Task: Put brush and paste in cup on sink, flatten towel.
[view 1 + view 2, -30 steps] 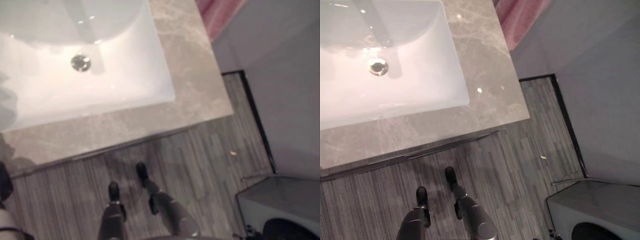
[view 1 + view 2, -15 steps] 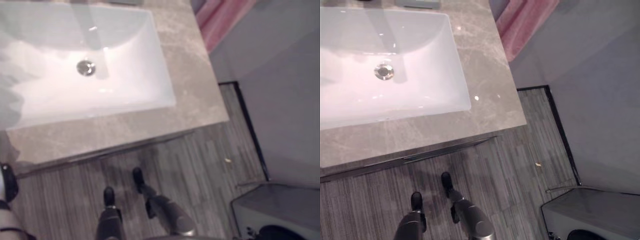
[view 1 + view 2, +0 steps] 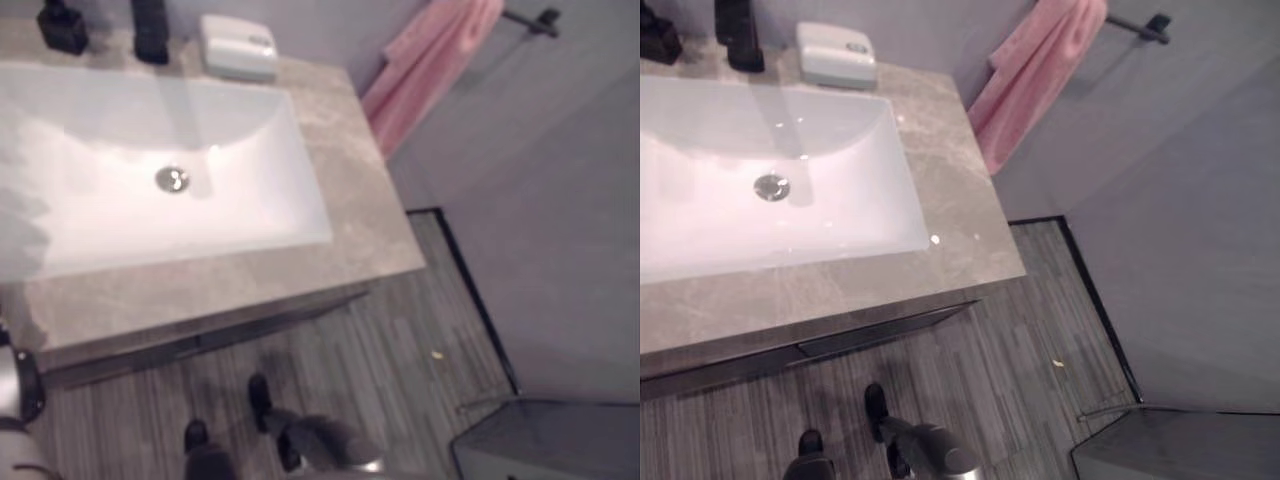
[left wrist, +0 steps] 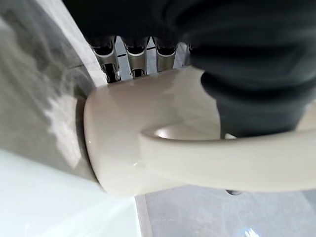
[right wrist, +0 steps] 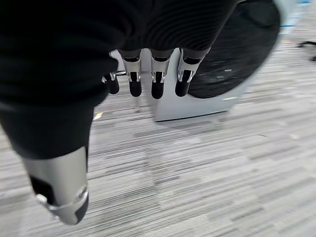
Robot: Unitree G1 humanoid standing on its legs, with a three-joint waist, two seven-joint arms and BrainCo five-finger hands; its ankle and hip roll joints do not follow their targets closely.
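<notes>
A cream cup (image 4: 133,133) with a big handle (image 4: 232,163) sits in my left hand (image 4: 132,59), whose fingers curl round its body; it is at the edge of the grey marble counter (image 3: 365,215), beside the white sink (image 3: 270,190). A pink towel (image 3: 1032,78) hangs bunched and slanted from a dark rail (image 3: 1140,25) on the wall, right of the counter. Hanging low over the striped floor, my right hand (image 5: 153,79) has straight fingers and holds nothing.
A black tap (image 3: 737,35), a black bottle (image 3: 655,38) and a white box (image 3: 835,52) stand along the counter's back edge. A grey machine with a round dark door (image 5: 227,69) stands on the floor at the right (image 3: 545,440).
The whole picture has shifted: the camera has tipped up, bringing the counter's back edge, the tap, the white box and the towel rail into view. The things themselves have not moved.
</notes>
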